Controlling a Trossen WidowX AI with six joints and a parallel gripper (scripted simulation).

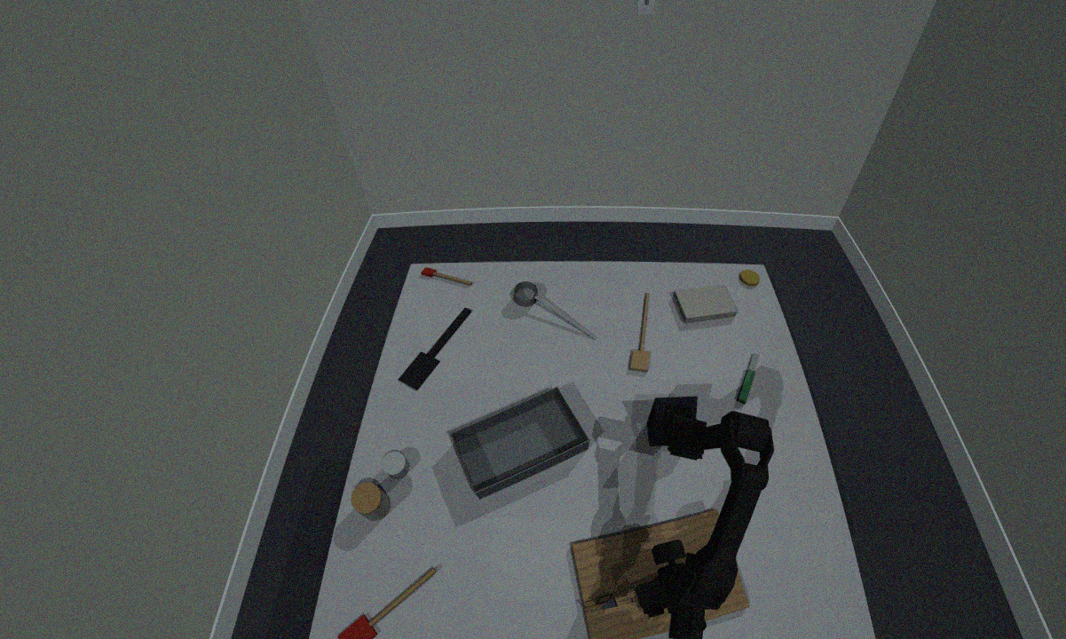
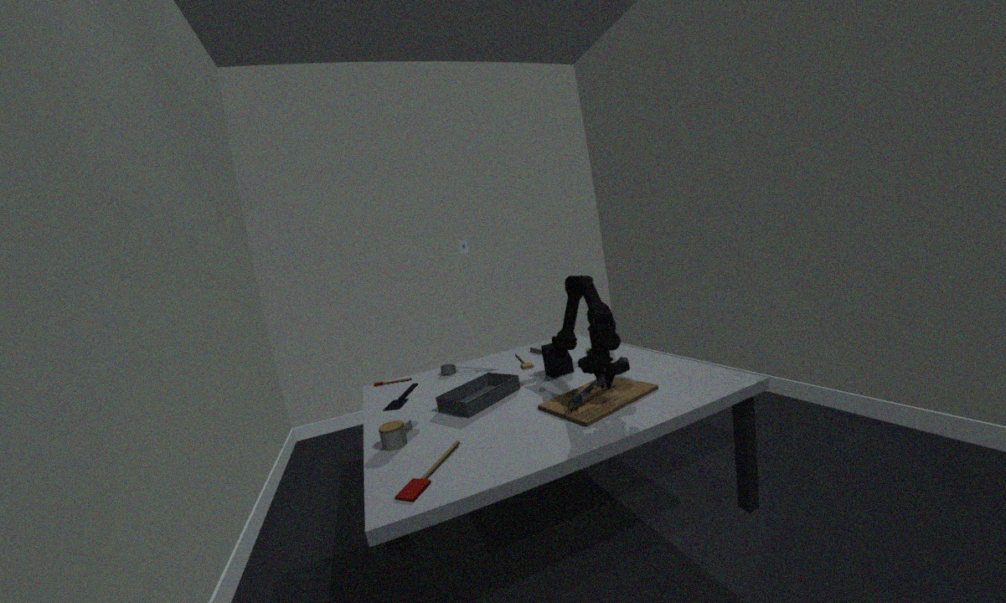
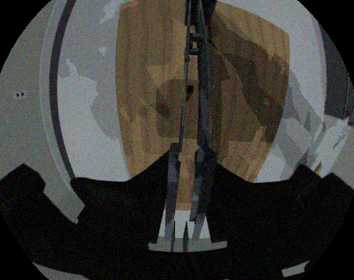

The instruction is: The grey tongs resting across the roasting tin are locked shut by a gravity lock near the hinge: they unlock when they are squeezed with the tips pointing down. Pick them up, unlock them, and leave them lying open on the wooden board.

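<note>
The grey tongs [image 1: 611,599] [image 2: 580,395] [image 3: 200,57] lie low over the wooden board [image 1: 679,531] [image 2: 630,391] [image 3: 145,83] at the front right of the table. In the wrist view their two arms meet at the far end and spread apart towards me. My gripper [image 1: 639,600] [image 2: 602,383] [image 3: 184,155] stands partly apart, with one finger against each spread arm of the tongs. The grey roasting tin [image 1: 533,470] [image 2: 465,407] stands empty in the middle of the table, left of the board.
A red spatula [image 1: 361,626] lies at the front left. A cork-lidded jar [image 1: 367,497] and a small white pot [image 1: 394,463] stand left of the tin. A black spatula [image 1: 433,350], a strainer [image 1: 525,294], a wooden scraper [image 1: 640,357], a white block [image 1: 705,303] and a green tube [image 1: 747,381] lie farther back.
</note>
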